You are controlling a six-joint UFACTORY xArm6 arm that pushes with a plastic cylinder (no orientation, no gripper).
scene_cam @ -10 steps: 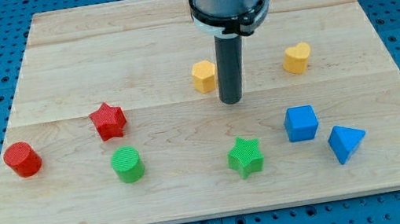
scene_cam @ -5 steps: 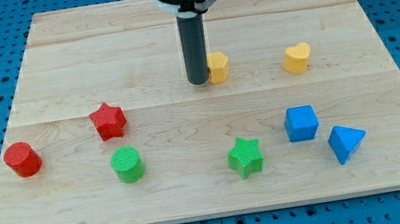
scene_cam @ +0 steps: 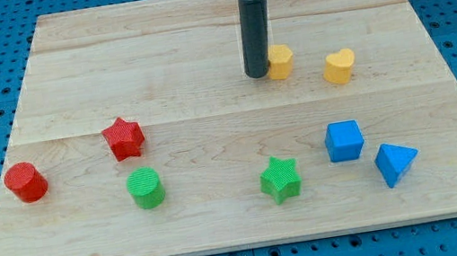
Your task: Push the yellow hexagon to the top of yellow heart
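The yellow hexagon (scene_cam: 280, 61) lies on the wooden board (scene_cam: 110, 64) right of centre, in the upper half. The yellow heart (scene_cam: 339, 67) lies to its right and slightly lower, with a small gap between them. My tip (scene_cam: 257, 75) stands against the hexagon's left side, touching it or nearly so. The dark rod rises from there to the view's top edge.
A red star (scene_cam: 124, 138) and a red cylinder (scene_cam: 26, 182) lie at the left. A green cylinder (scene_cam: 145, 189) and a green star (scene_cam: 280, 179) lie toward the bottom. A blue cube (scene_cam: 344, 141) and a blue triangular block (scene_cam: 394, 163) lie at the lower right.
My tip went round to the hexagon's left side, then moved right and slightly up. The hexagon slid right with it, closer to the heart. The other blocks have not moved.
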